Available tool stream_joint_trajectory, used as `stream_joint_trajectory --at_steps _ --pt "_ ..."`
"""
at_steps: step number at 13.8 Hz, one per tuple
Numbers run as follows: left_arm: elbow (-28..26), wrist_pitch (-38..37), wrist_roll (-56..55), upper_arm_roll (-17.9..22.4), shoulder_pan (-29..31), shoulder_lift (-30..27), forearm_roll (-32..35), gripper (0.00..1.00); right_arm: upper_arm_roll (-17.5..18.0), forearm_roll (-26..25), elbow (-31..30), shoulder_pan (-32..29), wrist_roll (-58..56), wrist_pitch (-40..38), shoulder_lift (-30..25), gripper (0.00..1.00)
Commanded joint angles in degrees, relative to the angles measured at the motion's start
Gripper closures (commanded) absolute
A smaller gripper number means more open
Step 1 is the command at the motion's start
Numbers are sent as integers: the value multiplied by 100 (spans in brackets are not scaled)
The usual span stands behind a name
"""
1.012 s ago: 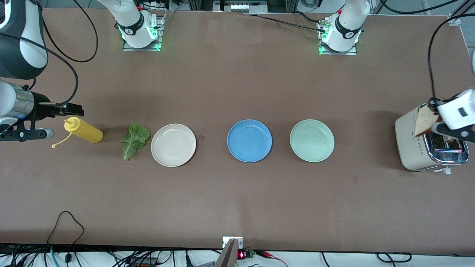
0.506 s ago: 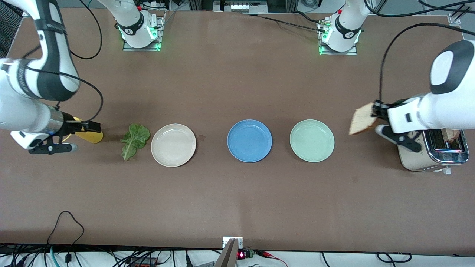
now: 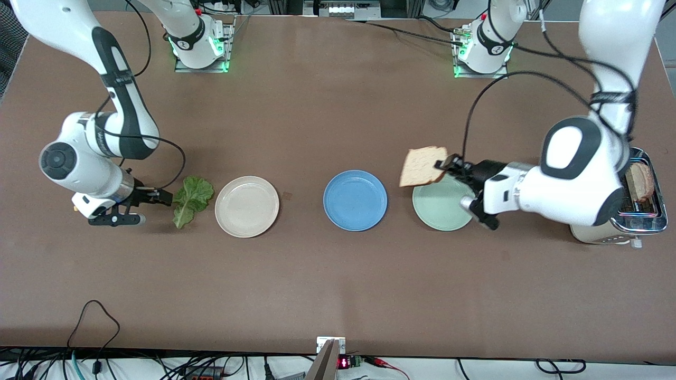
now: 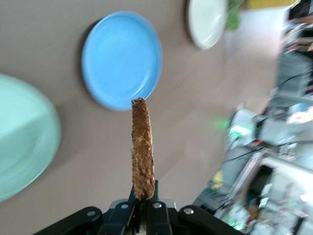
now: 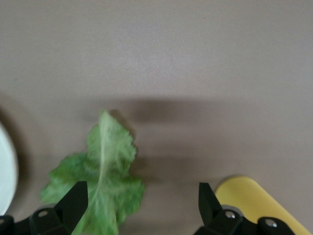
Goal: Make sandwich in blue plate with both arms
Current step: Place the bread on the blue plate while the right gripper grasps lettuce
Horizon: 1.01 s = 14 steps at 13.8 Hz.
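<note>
I am on the first steps: getting one bread slice to the blue plate and getting hold of the lettuce. Toward the right arm's end of the counter, my right claw (image 3: 158,197) hangs low with its fingers wide apart and nothing in them, just beside the lettuce leaf (image 3: 192,199); a yellow bottle (image 5: 261,198) lies close by. Next I think that claw must drop over the leaf and close. The cream-white plate (image 3: 246,206) has nothing in it. The blue plate (image 3: 355,200), near the middle of the counter, has nothing in it either, so no sandwich is there yet. My left claw (image 3: 449,162) is clamped on one bread slice (image 3: 422,165), up over the edge of the mint-green plate (image 3: 442,207), which holds nothing. I think it must go on to the blue plate, then let go. Near the counter's edge at the left arm's end, the toaster (image 3: 631,211) has another slice (image 3: 640,181) in it.
</note>
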Motion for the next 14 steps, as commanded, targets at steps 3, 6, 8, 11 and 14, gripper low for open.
stream_joint_trajectory --at_steps 3,6,8,11,14 --pt "100 1474 483 10 -792 805 -862 98 86 83 41 246 923 722 565 0" --pt "39 1811 1790 10 -847 1359 -1713 98 86 83 94 440 1453 785 636 0" --pt "-180 2091 2311 10 -838 1395 -1996 98 86 83 94 431 1454 785 680 0" --pt "-497 2496 3014 10 -916 1526 -2654 98 86 74 103 423 1410 829 777 10" --pt "-568 2787 3131 10 -1013 1641 -2735 96 86 74 103 370 1296 811 803 34"
